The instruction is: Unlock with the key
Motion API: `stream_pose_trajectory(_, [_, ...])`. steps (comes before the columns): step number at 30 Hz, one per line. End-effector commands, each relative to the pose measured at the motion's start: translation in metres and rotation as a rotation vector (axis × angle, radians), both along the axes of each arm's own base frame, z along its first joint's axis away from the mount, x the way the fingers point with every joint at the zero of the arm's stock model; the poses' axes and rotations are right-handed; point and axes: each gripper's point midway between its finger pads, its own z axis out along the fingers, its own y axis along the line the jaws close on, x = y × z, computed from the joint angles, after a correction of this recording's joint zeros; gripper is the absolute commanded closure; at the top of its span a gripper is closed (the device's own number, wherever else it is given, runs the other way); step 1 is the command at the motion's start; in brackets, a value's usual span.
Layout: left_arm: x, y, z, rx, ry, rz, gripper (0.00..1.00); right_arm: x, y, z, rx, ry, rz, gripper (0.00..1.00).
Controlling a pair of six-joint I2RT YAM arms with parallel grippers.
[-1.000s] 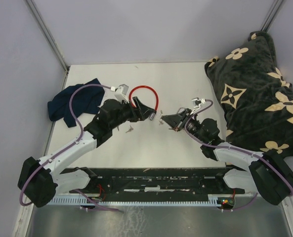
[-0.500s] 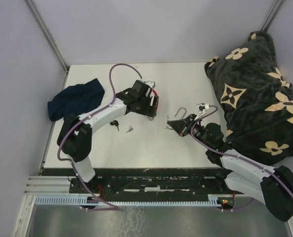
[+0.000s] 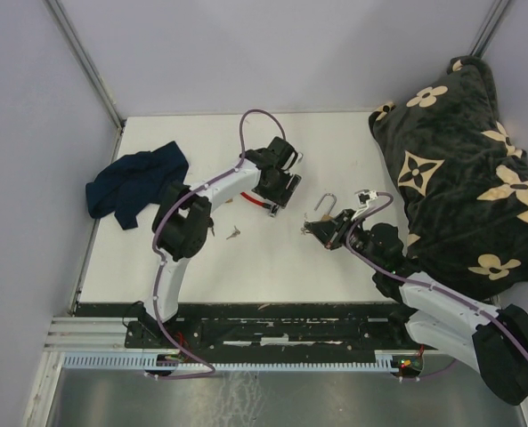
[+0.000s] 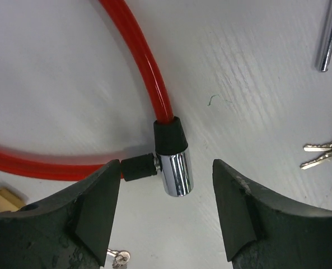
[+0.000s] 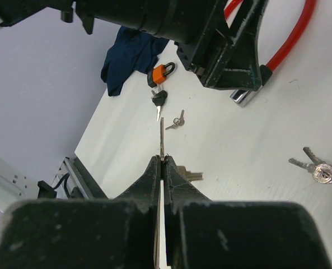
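Open, empty left gripper [image 4: 166, 171] straddles the red cable lock's chrome barrel [image 4: 176, 175]; right gripper [image 5: 162, 167] pinches a thin silver key [image 5: 161, 139], blade aimed just beside it

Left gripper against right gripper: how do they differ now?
Left gripper is open, jaws either side of the metal end of the red cable lock; right gripper is shut on a key. Left gripper points down at the table; right gripper lies nearer level, facing the left one. Both are black.

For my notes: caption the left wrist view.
Open left gripper brackets red cable lock at its chrome barrel; keys nearby.
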Motion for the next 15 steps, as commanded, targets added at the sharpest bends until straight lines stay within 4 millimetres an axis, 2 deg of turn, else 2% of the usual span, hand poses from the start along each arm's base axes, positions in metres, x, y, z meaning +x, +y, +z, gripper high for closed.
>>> stream_pose_trajectory(1, [0.007,-0.008,-0.004,0.045,-0.005,-0.077,0.28,0.001,-0.005,0.009,0.0,-0.041,-0.015,0.98])
stream_pose_trajectory(8, [-0.003,-0.015,-0.029,0.053,0.059,-0.099,0.35,0.0,-0.007,0.006,-0.011,-0.035,-0.022,0.98])
stream_pose_trajectory(12, [-0.019,-0.021,-0.04,0.035,0.121,-0.077,0.53,-0.001,-0.007,0.007,-0.013,-0.033,-0.02,0.98])
stream_pose_trajectory(15, [-0.034,-0.029,-0.039,-0.022,0.166,-0.035,0.6,-0.002,-0.009,0.004,-0.03,-0.021,-0.022,0.98])
